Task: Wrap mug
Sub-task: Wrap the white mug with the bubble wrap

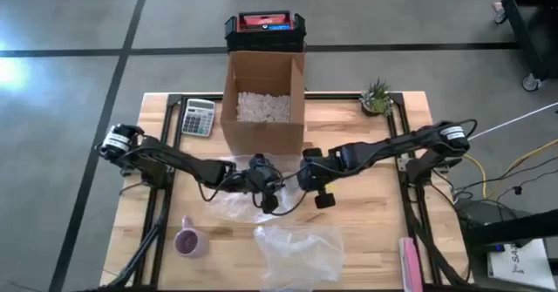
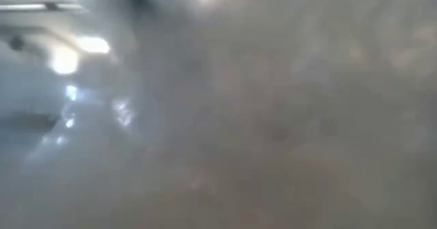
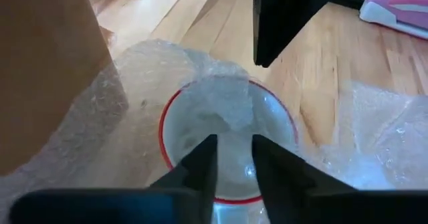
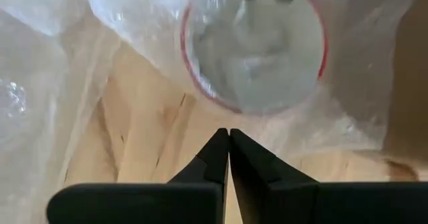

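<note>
Judging by its look, the red-rimmed mug [image 3: 227, 140] is ceramic — rigid, fairly heavy for its size, glazed and slippery, and it could chip against the table; the bubble wrap [image 3: 100, 130] around it is feather-light, limp and springy, so it is likely to unfold once released. The safest hold is probably a pinch on the loose film at the rim rather than on the glaze. The mug is sitting mouth-up on the wooden table [image 1: 366, 213], just in front of the cardboard box [image 1: 261, 100], pale inside with wrap already pushed into its mouth. The left gripper [image 3: 234, 158] is reaching into the mouth, fingers narrowly parted on the tucked-in film. The right gripper [image 4: 229, 150] is hovering just beside the mug, fingers pressed together and empty — while a second, purple mug [image 1: 190, 241] is waiting well apart beside another sheet
</note>
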`<state>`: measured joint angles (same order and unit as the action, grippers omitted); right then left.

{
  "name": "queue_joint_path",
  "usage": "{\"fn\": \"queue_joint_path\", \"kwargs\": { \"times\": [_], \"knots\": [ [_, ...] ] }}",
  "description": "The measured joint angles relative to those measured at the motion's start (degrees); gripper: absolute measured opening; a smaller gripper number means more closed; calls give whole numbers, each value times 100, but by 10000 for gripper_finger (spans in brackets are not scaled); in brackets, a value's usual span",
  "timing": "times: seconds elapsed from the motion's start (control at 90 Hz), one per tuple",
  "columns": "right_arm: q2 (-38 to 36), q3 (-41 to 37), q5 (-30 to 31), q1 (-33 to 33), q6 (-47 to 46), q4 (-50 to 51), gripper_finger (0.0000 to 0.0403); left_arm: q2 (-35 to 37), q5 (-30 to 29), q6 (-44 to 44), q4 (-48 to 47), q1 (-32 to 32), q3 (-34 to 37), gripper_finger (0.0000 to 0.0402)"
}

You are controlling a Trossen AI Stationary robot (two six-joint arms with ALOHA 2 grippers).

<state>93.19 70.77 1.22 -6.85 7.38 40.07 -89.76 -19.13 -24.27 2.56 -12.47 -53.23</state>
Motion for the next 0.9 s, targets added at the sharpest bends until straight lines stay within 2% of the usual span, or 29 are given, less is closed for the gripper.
{"fn": "queue_joint_path", "kwargs": {
  "times": [0.189,0.367,0.611,0.9],
  "knots": [
    [-4,-82,36,2,-46,-17,0,556,345,-257,-858,-16,0,195],
    [-7,-84,36,2,-42,-55,0,1063,374,-1081,-2035,-48,0,237],
    [-7,-127,36,2,-88,-221,0,1272,386,-2194,-3694,-55,0,234],
    [-7,-482,34,2,-329,-415,0,1193,676,-2624,-4506,-66,42,203]
  ]
}}
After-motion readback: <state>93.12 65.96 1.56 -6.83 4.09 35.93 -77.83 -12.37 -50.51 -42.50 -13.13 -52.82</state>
